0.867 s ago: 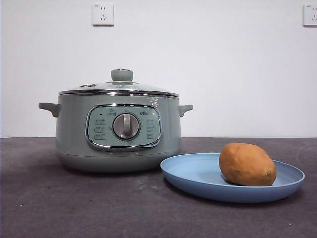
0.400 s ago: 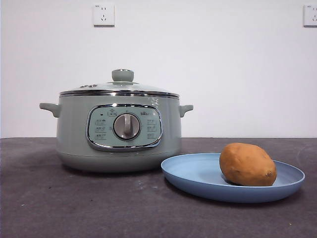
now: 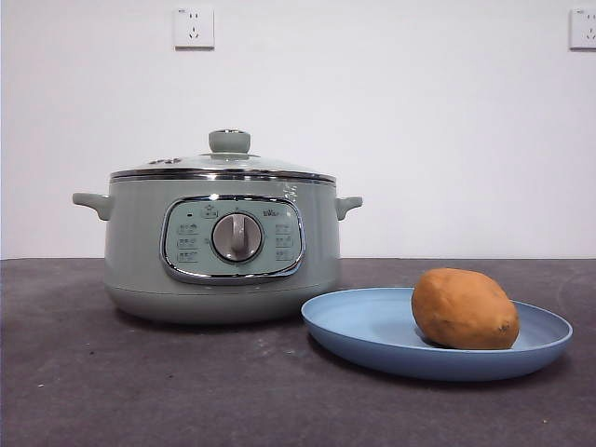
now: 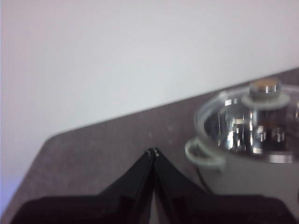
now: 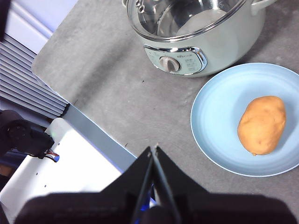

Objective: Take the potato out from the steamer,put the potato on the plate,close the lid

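Both grippers (image 4: pixel 153 151) (image 5: pixel 153 149) closed, left moving, right idle; potato (image 3: pixel 465 308) on plate (image 3: pixel 372 326); lid (image 3: pixel 223 164) prob. seated.

On my feed: steamer (image 3: pixel 140 261), pale sage-green body, plain, with a chrome-framed panel (image 3: pixel 233 238) of the same green carrying faint grey markings and a silver-grey round dial (image 3: pixel 237 237). Lid (image 3: pixel 223 166), clear glass with a chrome rim, and a pale green knob (image 3: pixel 229 141) capped in silver. Plate (image 3: pixel 372 326), uniform light blue, no pattern. Potato (image 3: pixel 464 308), matte orange-brown, slightly mottled, one small dark spot near its end. Surface (image 3: pixel 140 391), dark grey with fine pale specks. Wall (image 3: pixel 419 121), plain white, with white sockets (image 3: pixel 194 27). I see both the left tool (image 4: pixel 153 152) and the right tool (image 5: pixel 153 149) as solid black.
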Controlling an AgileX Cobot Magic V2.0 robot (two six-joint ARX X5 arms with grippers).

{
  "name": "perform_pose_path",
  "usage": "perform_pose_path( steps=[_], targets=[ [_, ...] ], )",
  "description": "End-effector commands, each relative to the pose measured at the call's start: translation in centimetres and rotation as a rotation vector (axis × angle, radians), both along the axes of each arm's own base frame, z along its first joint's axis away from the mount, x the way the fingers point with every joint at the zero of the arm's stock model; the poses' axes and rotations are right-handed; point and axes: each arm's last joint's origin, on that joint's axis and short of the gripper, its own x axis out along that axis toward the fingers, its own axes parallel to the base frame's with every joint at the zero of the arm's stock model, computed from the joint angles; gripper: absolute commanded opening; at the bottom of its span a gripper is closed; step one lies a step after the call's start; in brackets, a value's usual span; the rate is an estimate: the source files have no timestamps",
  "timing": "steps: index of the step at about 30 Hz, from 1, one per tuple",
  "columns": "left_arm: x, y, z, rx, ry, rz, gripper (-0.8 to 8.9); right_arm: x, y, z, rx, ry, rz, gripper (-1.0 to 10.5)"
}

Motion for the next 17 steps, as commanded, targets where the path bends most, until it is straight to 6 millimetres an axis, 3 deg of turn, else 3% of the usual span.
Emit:
perform_pose_path(
  steps=[1, 8, 17],
  targets=[
    [0.2, 0.1, -3.5, -0.017, 0.061, 0.007, -0.04, -0.1, 0.0, 0.1, 0.004, -0.004, 0.005, 0.0],
    [0.0, 0.0, -9.0, -0.021, 0.112, 0.006, -0.04, -0.1, 0.0, 0.1, 0.004, -0.005, 0.005, 0.0],
    [0.0, 0.0, -11.3, -0.045, 0.152, 0.005, -0.04, -0.1, 0.0, 0.1, 0.004, -0.005, 0.005, 0.0]
  ],
)
